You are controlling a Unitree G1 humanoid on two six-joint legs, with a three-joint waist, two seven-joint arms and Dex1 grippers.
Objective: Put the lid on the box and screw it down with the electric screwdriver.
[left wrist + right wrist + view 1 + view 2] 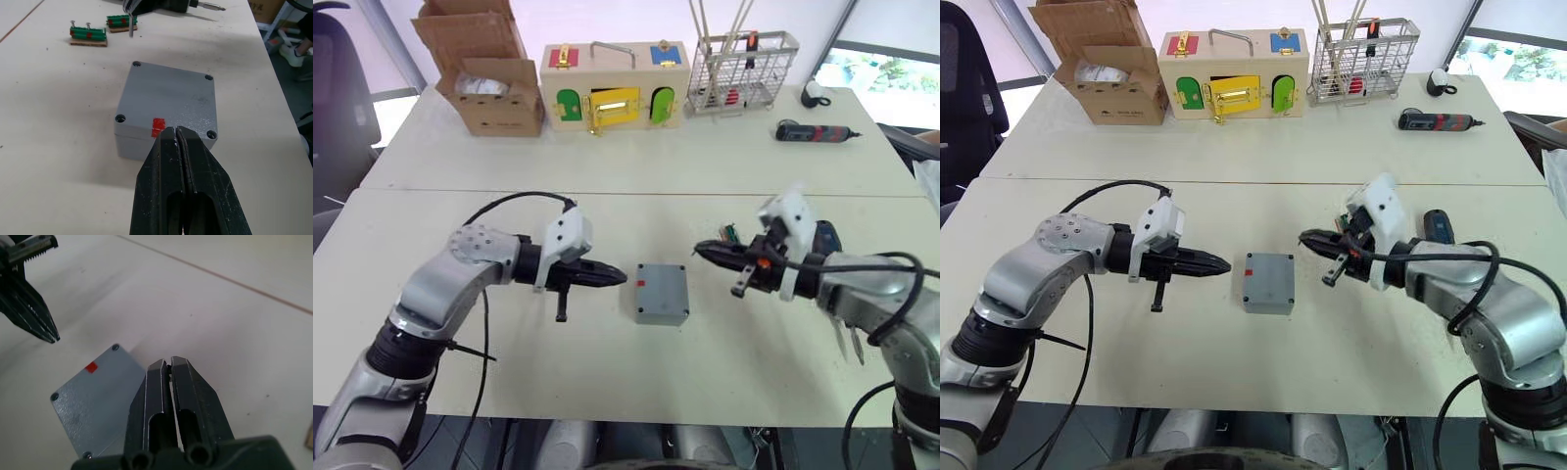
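The box (662, 293) sits near the centre of the near table (607, 392), upright, with the lid (168, 95) seated flat on top of it. Corner screw holes are visible at all four lid corners. A small red mark (641, 284) shows on the edge facing the left arm.

The left gripper (619, 278) is positioned at 9 o'clock from the box, just beside it and not touching. Its two black fingers are pressed together along their length and hold nothing. In the left wrist view, the closed fingertips (173, 134) point at the side of the box bearing the red mark.

The right gripper (700, 251) is positioned at about 2 o'clock from the box, near it and clear of it. Its fingers are likewise closed, with a small screw between their tips. In the right wrist view, the closed fingers (171, 382) hang above the table beside one lid corner.

The electric screwdriver (1438, 226) lies on the table at 3 o'clock from the box, mostly hidden behind the right arm. Two green terminal blocks (88, 35) lie on the table near it.

At 12 o'clock, on the far table, stand a cardboard box (494, 93), a wooden box with coloured doors (612, 83) and a wire basket (744, 69). A smaller black-and-red screwdriver (815, 132) lies at 1 o'clock.
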